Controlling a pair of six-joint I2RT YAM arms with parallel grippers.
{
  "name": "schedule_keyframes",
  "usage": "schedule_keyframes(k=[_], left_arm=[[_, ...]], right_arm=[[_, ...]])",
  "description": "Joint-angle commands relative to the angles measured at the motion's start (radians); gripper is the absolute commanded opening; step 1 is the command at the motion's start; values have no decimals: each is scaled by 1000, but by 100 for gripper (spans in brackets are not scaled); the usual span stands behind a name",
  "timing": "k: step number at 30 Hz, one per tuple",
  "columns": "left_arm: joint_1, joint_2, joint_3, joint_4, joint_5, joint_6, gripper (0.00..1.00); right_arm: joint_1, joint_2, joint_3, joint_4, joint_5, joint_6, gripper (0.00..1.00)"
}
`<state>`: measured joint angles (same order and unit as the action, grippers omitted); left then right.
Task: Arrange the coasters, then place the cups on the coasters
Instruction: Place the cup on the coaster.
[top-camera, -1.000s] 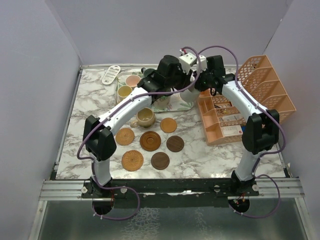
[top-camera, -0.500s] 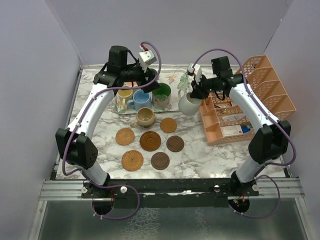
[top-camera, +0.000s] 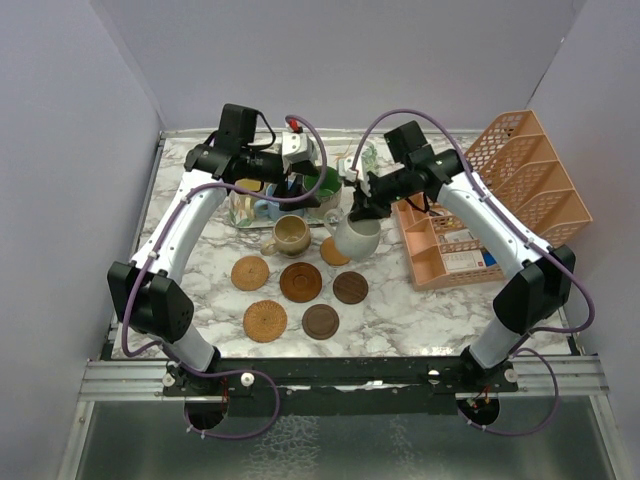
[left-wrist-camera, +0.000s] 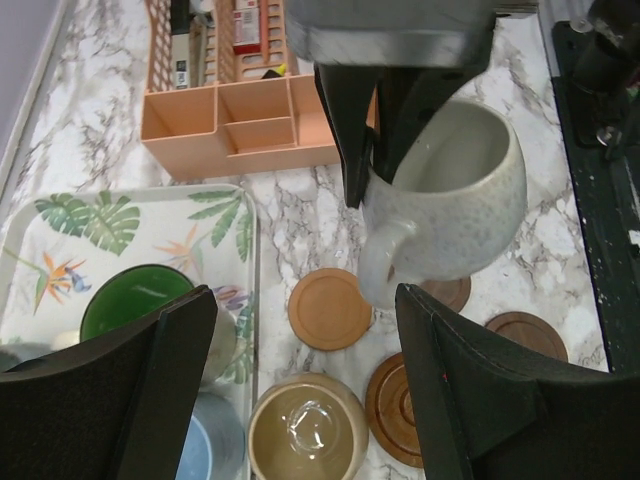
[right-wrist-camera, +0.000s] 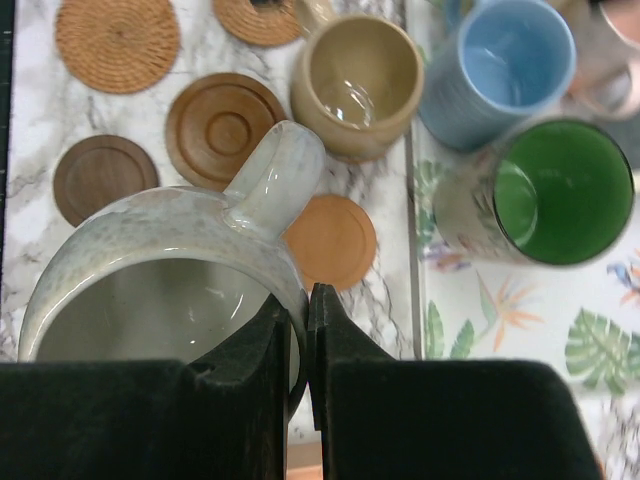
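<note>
My right gripper (right-wrist-camera: 308, 300) is shut on the rim of a cream-white cup (right-wrist-camera: 150, 290), which hangs beside a plain orange-tan coaster (right-wrist-camera: 332, 240). From above, that cup (top-camera: 355, 236) covers part of this coaster (top-camera: 332, 252). Several other coasters lie in front, among them a ridged one (top-camera: 300, 281), a dark one (top-camera: 350, 287) and a woven one (top-camera: 265, 320). A tan cup (top-camera: 290, 235) stands on the marble. My left gripper (left-wrist-camera: 303, 320) is open and empty above the tray's edge. Green (left-wrist-camera: 135, 300) and light blue (right-wrist-camera: 500, 60) cups sit on the tray.
The leaf-patterned tray (left-wrist-camera: 252, 260) lies at the back left with more cups on it. An orange mesh rack (top-camera: 500, 200) fills the right side, close behind my right arm. Grey walls close in the table on three sides.
My left gripper has opened and swung back left from the white cup to over the tray. My right gripper has carried that cup from beside the rack forward and left, toward the coasters.
</note>
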<state>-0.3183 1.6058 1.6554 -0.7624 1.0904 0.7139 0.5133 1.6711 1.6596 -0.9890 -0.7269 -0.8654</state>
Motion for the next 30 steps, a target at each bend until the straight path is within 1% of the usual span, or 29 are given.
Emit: schedule_keyframes(k=[1, 7, 12, 16, 20, 24, 25, 26, 27, 28, 30], left_arm=[[-16, 15, -14, -145, 118, 190, 76], [-54, 19, -22, -317, 93, 359, 76], [-77, 30, -51, -334, 104, 391, 74], [-97, 62, -37, -336, 133, 387, 67], [-108, 84, -22, -341, 150, 377, 47], [-108, 111, -16, -348, 172, 377, 29], [-108, 111, -16, -348, 176, 379, 23], [-109, 111, -17, -348, 181, 381, 15], [-108, 109, -18, -348, 184, 385, 4], [-108, 107, -21, -348, 182, 388, 0], [-100, 98, -28, -349, 177, 403, 0]], right_arm=[[60, -47, 86, -39, -52, -47, 1], [91, -30, 120, -61, -23, -79, 1], [101, -24, 133, -61, -33, -88, 1], [106, -20, 131, -53, -37, -86, 1], [108, -26, 110, -35, -31, -78, 1], [108, -33, 77, -8, -13, -67, 1], [108, -35, 66, -1, -9, -63, 1], [108, -37, 56, 12, -3, -55, 1], [108, -41, 45, 27, 1, -41, 1], [108, -45, 32, 41, 5, -27, 1], [108, -57, 7, 76, 25, 5, 2]])
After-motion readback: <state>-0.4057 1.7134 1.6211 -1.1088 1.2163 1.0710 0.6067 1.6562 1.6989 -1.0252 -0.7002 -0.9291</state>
